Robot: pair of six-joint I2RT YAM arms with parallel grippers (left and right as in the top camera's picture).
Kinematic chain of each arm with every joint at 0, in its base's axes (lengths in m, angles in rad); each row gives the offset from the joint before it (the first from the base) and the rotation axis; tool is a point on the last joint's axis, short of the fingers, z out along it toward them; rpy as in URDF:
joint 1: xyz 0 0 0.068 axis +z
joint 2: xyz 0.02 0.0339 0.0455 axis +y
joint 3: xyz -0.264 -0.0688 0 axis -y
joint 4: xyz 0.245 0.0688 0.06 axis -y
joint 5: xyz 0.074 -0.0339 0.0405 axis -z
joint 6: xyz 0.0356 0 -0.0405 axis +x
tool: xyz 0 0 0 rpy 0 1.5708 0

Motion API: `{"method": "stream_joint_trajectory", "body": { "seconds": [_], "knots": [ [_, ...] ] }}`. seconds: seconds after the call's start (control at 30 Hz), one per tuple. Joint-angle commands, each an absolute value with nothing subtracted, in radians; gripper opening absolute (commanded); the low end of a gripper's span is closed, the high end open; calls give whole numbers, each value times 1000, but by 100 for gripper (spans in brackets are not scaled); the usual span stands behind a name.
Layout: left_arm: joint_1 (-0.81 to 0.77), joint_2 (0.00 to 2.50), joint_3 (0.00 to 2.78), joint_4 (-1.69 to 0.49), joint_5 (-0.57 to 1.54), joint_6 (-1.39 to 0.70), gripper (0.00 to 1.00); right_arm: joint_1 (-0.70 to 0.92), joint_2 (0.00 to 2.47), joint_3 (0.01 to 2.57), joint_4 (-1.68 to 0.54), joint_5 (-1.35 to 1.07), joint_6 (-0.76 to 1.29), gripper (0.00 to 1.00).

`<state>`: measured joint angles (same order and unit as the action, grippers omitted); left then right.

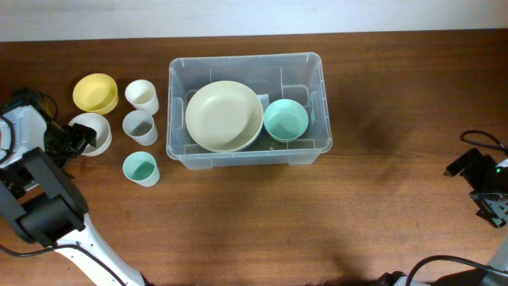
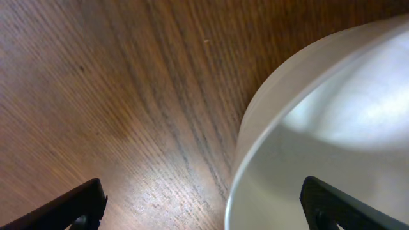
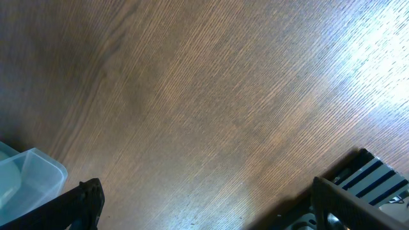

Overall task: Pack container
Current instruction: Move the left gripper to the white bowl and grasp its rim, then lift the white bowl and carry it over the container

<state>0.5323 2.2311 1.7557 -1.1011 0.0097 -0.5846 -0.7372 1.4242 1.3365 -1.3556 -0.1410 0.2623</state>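
Left gripper (image 2: 203, 207): hovered left of container (image 1: 238, 58), over white bowl (image 2: 332, 128), fingers wide. Right gripper (image 3: 208, 204): far right of container, fingers wide.

A robot test bench, probably in a lab, is indicated. A bare wood-grain table (image 1: 254, 222) is flanked by a left arm (image 1: 44, 210) and a right arm (image 1: 488, 191), both trailing loose cables (image 1: 476, 139). Plastic bowls (image 1: 95, 92) and cups (image 1: 140, 127) are laid out beside a clear container (image 1: 178, 119), against a plain pale wall (image 1: 254, 16).
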Motion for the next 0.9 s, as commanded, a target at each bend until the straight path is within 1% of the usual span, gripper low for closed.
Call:
{"method": "stream_joint_trajectory", "body": {
  "seconds": [0.0,0.07,0.1,0.2,0.27,0.33,0.4,0.47,0.5,0.63,0.73,0.87],
  "knots": [
    [533,2237,1753,-1092,19,-594,92,-740,1422,1335,-1353,-147,270,99],
    [533,2237,1753,-1091,19,-594,74,-740,1422,1335,-1353,-147,270,99],
    [533,2237,1753,-1089,19,-594,64,-740,1422,1335,-1353,-147,270,99],
    [533,2238,1753,-1083,19,-594,40,-740,1422,1335,-1353,-146,270,99],
    [533,2239,1753,-1079,19,-594,29,-740,1422,1335,-1353,-147,270,99],
    [533,2239,1753,-1076,19,-594,21,-740,1422,1335,-1353,-147,270,99],
    [533,2241,1753,-1073,19,-593,10,-740,1422,1335,-1353,-146,270,99],
    [533,2241,1753,-1073,19,-593,2,-740,1422,1335,-1353,-146,270,99],
    [533,2241,1753,-1073,19,-593,1,-740,1422,1335,-1353,-146,270,99],
    [542,2240,1758,-1070,19,-582,1,-740,1422,1335,-1353,-147,270,99],
    [579,2238,1792,-1098,19,-582,1,-740,1422,1335,-1353,-146,270,99],
    [664,2230,1902,-1190,19,-579,1,-740,1422,1335,-1353,-146,270,99]
  ]
}}
